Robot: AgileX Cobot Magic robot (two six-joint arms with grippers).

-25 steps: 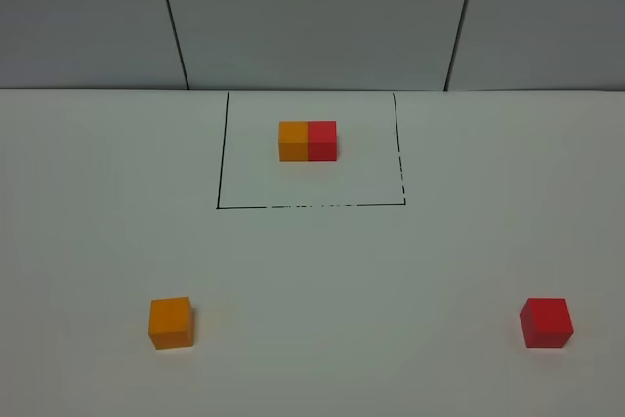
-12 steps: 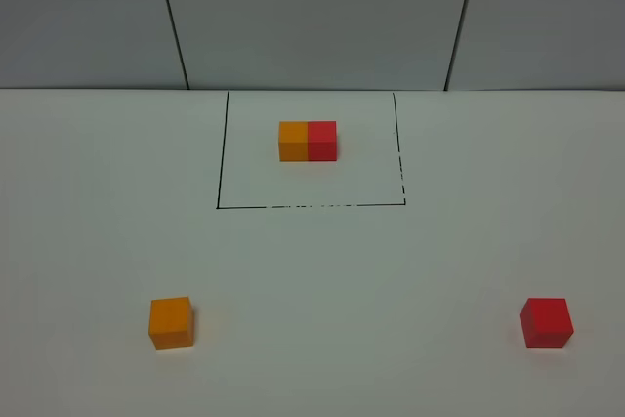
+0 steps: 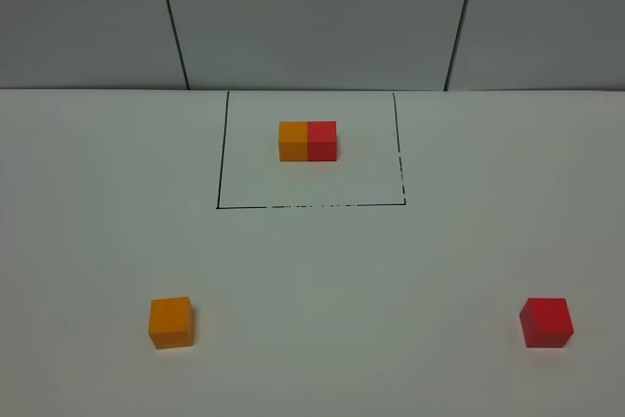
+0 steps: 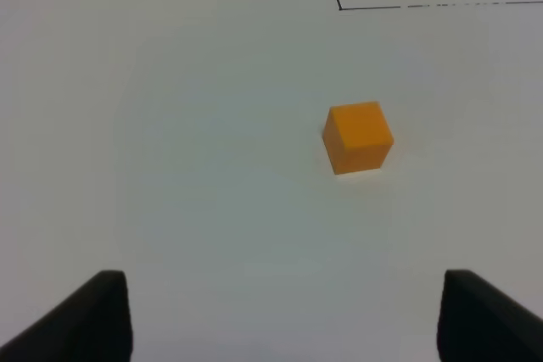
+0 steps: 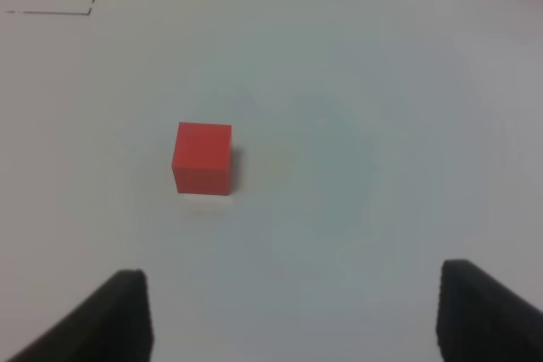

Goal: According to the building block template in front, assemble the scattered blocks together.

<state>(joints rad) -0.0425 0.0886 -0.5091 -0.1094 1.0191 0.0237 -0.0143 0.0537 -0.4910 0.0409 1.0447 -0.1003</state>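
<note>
The template is a black-lined rectangle [image 3: 311,150] at the back middle of the table, framing a joined orange-left, red-right cube pair [image 3: 308,141]. A loose orange cube [image 3: 171,322] sits front left; it also shows in the left wrist view [image 4: 357,136]. A loose red cube [image 3: 546,322] sits front right; it also shows in the right wrist view [image 5: 203,158]. My left gripper [image 4: 284,324] is open and empty, short of the orange cube. My right gripper [image 5: 293,320] is open and empty, short of the red cube. Neither arm shows in the high view.
The white table [image 3: 322,271] runs back to a grey panelled wall [image 3: 312,17]. A corner of the black outline shows in the left wrist view [image 4: 339,8] and in the right wrist view [image 5: 89,13].
</note>
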